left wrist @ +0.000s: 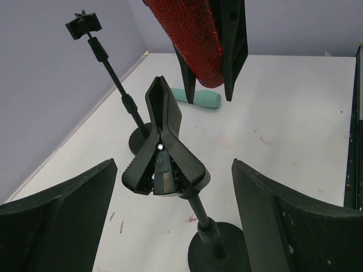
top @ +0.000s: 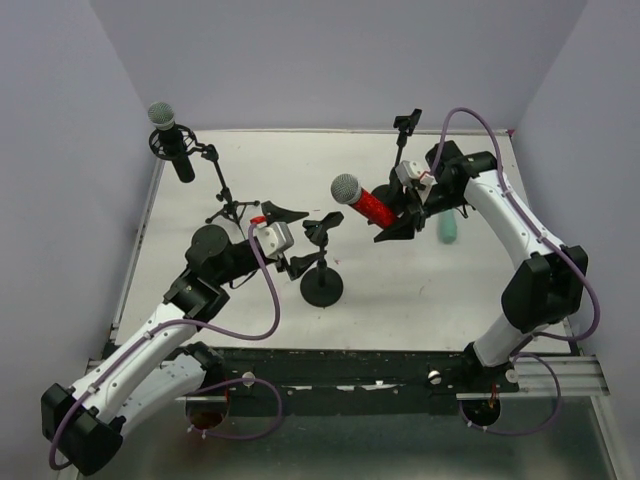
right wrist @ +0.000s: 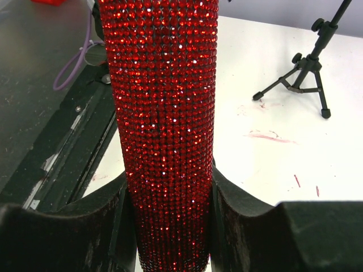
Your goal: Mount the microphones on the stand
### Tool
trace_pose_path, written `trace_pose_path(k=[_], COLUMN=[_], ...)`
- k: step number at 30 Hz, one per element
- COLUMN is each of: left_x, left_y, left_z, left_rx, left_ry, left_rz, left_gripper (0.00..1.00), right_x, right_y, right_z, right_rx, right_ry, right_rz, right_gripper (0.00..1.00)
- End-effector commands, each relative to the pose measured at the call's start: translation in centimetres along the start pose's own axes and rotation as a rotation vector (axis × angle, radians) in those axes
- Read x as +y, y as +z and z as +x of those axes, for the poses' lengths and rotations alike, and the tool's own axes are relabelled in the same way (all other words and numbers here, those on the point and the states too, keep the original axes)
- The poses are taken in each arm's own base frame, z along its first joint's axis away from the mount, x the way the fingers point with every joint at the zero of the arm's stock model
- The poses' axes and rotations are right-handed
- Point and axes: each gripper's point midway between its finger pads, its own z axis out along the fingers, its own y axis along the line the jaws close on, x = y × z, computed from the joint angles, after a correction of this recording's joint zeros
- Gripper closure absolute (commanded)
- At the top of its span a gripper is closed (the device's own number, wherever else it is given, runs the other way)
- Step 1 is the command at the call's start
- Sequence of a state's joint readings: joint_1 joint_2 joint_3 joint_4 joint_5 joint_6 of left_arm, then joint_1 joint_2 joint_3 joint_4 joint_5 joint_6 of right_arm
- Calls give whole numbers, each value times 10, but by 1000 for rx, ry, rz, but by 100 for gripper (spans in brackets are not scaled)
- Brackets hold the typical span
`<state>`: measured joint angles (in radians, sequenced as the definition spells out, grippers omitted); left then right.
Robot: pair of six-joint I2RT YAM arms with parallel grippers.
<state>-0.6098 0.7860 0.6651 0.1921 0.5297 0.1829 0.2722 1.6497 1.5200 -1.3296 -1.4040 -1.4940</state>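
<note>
The red microphone (top: 368,205) is off the worktop (top: 450,290), held near its tail end by my right tool (top: 398,216), whose pads press both sides of the glittered barrel in the right wrist view. In the overhead view its long axis runs from the silver head at 10 o'clock to the tail at 4 o'clock. The head points toward the spring clip (left wrist: 161,144) on top of the short round-based stand (top: 322,287). From that clip the microphone lies at about 2 o'clock, near but apart. I judge the coming move turns on that gap.

My left tool (top: 300,240) is the nearer one to the clip. Its jaws stand wide, 1 either side of the clip and touching neither side. As I read it, the left tool has to squeeze the clip open before the right can feed the barrel in.

The left arm reaches in from 7 o'clock with its forearm low and its wrist about level. The right arm rises at 5 o'clock, elbows out at 3 o'clock and folds back toward 9 o'clock.

The mint-green microphone (top: 448,229) lies on the worktop just beside the right tool at 3 o'clock. The black microphone (top: 172,142) sits in its tripod holder at far 10 o'clock. A thin stand's bare clip (top: 405,122) waits at 12 o'clock.
</note>
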Motion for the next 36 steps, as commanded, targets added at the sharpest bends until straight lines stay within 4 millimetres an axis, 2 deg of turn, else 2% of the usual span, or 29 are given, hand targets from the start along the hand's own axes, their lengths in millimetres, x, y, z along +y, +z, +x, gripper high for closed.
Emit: trace_pose_path(k=[1,7,13,14,15,19,22,26,28,29,31,32,34,36], left_x=[-6,-7,-12,-12,-12,-14,-17,-17,-17,-16,-12,-12,-11,-11], left_y=[4,4,4,4,3,2,2,3,2,2,1,1,0,0], left_z=[-3,0,-2,-1,1,3,5,4,4,3,2,2,1,1], left_rx=[-37,-44,-49,-46,-44,-43,-45,-43,-44,-42,-46,-50,-56,-55], left_ry=[-5,-12,-25,-30,-37,-46,-57,-74,-83,-90,-103,-104,-103,-103], left_rz=[44,52,81,79,78,81,93,97,95,90,63,56,46,46], left_gripper=[13,26,60,73,78,79,80,87,85,74,38,28,22,22], right_x=[1,-3,-9,-10,-12,-12,-8,-10,-12,-11,-10,-11,-11,-11], right_y=[2,3,5,5,5,14,28,36,36,35,35,35,35,36], right_z=[-10,-7,-2,-1,-1,1,7,1,-2,-2,-1,0,1,1], right_rx=[-40,-26,-10,-6,-3,10,34,30,29,34,39,39,39,37], right_ry=[47,56,59,59,57,46,43,34,30,29,30,35,40,38], right_rz=[-16,-21,-26,-28,-28,-55,-95,-110,-108,-108,-108,-105,-104,-105], right_gripper=[100,100,100,100,100,100,100,100,100,100,100,100,100,100])
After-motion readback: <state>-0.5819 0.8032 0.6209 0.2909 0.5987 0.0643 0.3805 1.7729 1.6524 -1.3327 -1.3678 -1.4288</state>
